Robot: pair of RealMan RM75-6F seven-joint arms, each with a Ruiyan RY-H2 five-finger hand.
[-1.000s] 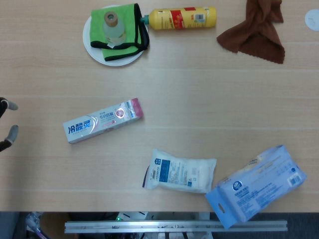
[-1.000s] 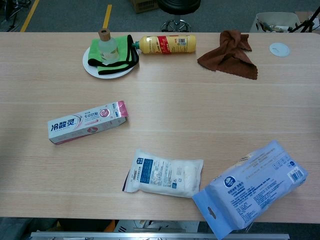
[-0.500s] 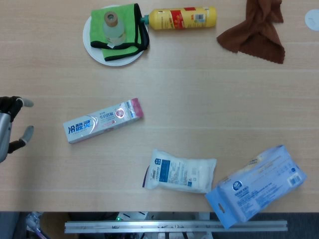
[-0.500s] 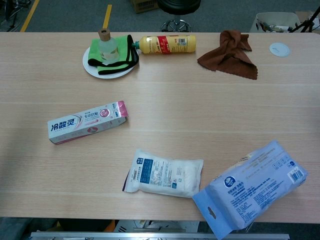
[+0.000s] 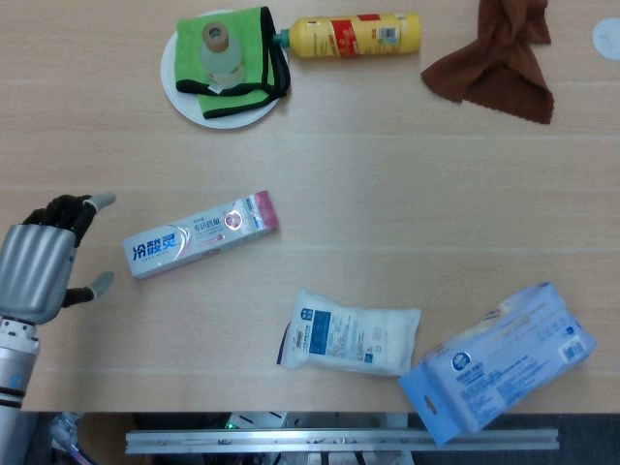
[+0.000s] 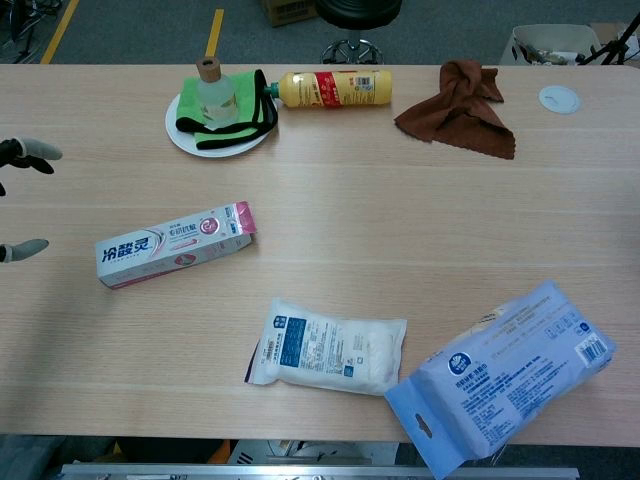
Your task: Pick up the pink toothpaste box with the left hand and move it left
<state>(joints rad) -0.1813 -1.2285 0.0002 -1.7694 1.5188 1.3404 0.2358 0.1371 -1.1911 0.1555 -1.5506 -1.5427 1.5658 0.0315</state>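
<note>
Moving in from the left edge, the left robot hand (image 5: 44,263) now shows far more of itself than a second ago and sits just beside the pink toothpaste box (image 5: 201,234), not touching it, fingers spread and holding nothing. That box lies flat on the bench (image 5: 387,174) left of centre, unmoved, its long axis running left-right and tilted, pink end up toward the right, blue-lettered end toward the hand. At the far side, a white plate (image 5: 184,97) carries a green cloth (image 5: 247,53) with a corked glass bottle (image 5: 217,50) on it. No right robot hand is visible.
</note>
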